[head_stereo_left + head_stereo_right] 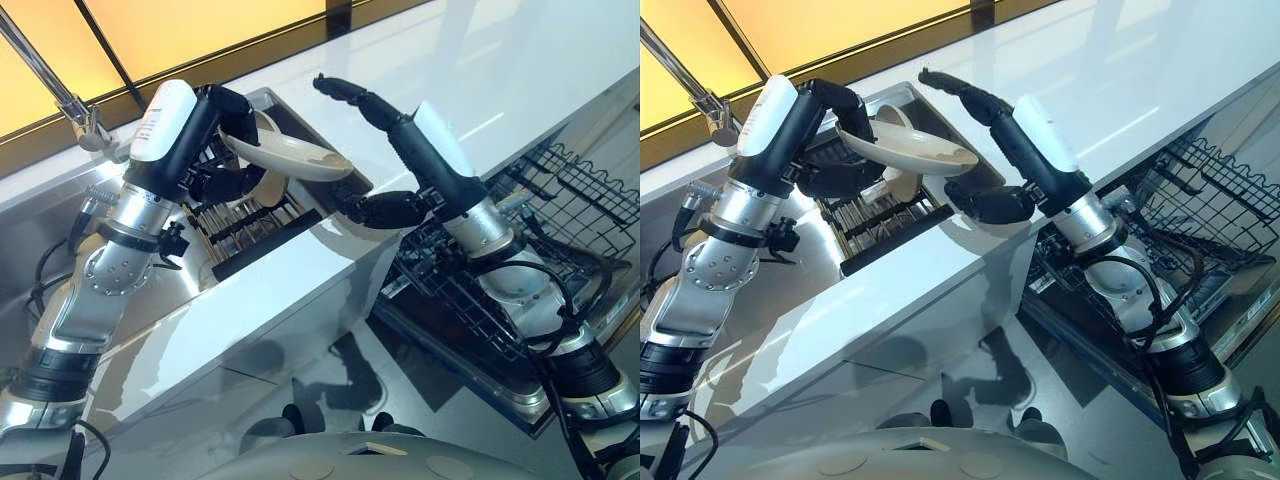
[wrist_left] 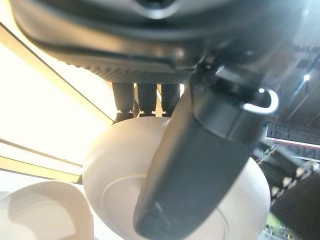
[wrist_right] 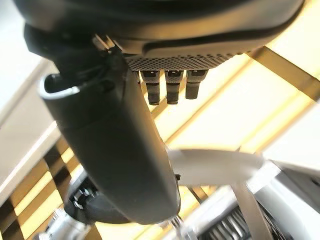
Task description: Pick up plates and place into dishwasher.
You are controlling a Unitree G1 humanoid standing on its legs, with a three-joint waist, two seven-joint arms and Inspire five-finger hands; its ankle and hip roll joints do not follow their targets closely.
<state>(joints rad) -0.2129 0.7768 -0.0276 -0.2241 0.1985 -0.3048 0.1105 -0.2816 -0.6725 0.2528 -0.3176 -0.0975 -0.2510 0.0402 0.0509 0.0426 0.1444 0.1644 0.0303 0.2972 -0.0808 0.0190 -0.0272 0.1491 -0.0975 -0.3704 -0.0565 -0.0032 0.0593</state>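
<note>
A cream plate (image 1: 295, 160) hangs tilted above the sink, and my left hand (image 1: 232, 108) is shut on its left rim. In the left wrist view the thumb (image 2: 195, 165) lies across the plate's (image 2: 117, 165) underside, with the fingers curled behind the rim. My right hand (image 1: 405, 140) is open just right of the plate, its fingers (image 1: 345, 95) straight above the rim and its thumb (image 1: 385, 210) below it. I cannot tell whether it touches the plate. The plate's edge (image 3: 215, 167) shows past the right thumb. The dishwasher's wire rack (image 1: 575, 195) stands pulled out at lower right.
A second cream dish (image 1: 268, 188) stands in the slatted rack (image 1: 250, 220) inside the sink. A chrome tap (image 1: 60, 90) rises at the far left. The white counter (image 1: 480, 70) runs behind and to the right, its front edge above the dishwasher rack.
</note>
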